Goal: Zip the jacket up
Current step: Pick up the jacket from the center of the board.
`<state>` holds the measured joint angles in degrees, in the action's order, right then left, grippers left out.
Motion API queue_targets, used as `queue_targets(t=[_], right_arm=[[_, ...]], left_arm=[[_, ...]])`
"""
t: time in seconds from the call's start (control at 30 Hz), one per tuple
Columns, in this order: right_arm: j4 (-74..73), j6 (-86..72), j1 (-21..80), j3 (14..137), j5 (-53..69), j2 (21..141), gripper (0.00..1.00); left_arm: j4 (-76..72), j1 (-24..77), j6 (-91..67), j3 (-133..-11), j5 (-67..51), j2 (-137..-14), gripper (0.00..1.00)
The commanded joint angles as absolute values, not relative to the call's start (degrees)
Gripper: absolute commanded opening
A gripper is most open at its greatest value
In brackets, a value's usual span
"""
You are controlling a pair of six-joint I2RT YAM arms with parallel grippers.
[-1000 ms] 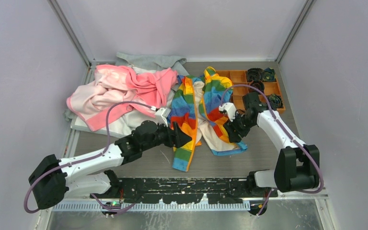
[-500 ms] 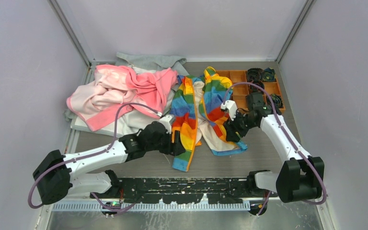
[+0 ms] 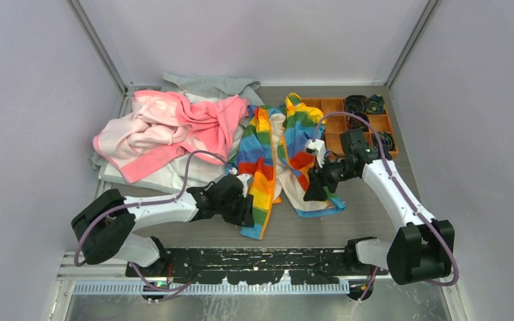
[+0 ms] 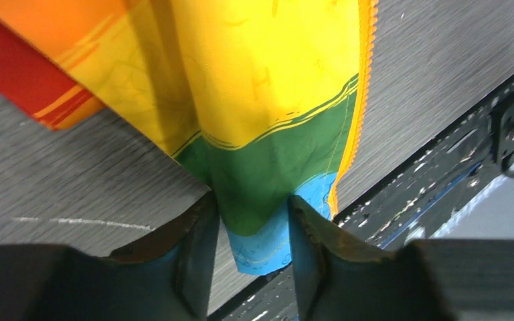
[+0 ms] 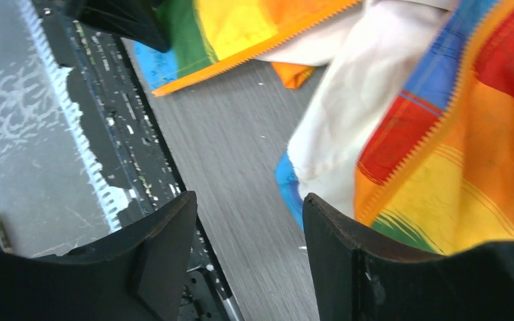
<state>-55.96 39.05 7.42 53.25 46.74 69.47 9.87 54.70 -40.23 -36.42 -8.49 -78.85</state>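
The rainbow-striped jacket (image 3: pixel 300 126) lies unzipped in the middle of the table with its cream lining showing. My left gripper (image 3: pixel 247 211) is at the bottom hem of its left panel. In the left wrist view the jaws (image 4: pixel 251 197) are partly open and stand astride a bunched green and blue fold of the jacket (image 4: pixel 254 80), with the orange zipper tape (image 4: pixel 355 120) just to the right. My right gripper (image 3: pixel 311 190) is open and empty, over bare table beside the right panel's lower corner (image 5: pixel 455 167). The zipper teeth (image 5: pixel 435 134) run along that panel.
A pink garment (image 3: pixel 174 127) over white cloth (image 3: pixel 167 177) lies at the left, with a grey garment (image 3: pixel 207 85) behind it. An orange tray (image 3: pixel 334 107) with black items stands at the back right. The black rail (image 3: pixel 254 257) runs along the near edge.
My left gripper has slid toward the near edge along the left panel, down to its hem, and the left arm has swung inward. My right gripper has shifted slightly left.
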Motion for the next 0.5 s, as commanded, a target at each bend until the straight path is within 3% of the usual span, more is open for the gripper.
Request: queue_targets(t=[0.0,0.1,0.13,0.47], right_arm=[[-57.2,38.8,10.9,55.6,52.2,70.6,0.64],[-57.2,38.5,12.9,55.5,52.9,71.7,0.64],[-57.3,38.4,13.2,55.6,53.7,72.1,0.64],[-57.1,35.5,14.0,55.1,64.4,77.3,0.64]], left_arm=[[4.8,54.9,-41.1,-38.2,-14.9,-81.7,0.35],[2.5,54.8,-41.9,-38.5,-17.3,-82.4,0.03],[2.0,54.8,-42.1,-38.7,-17.7,-82.2,0.0],[-18.1,53.5,-47.1,-33.6,-18.1,-76.0,0.0]])
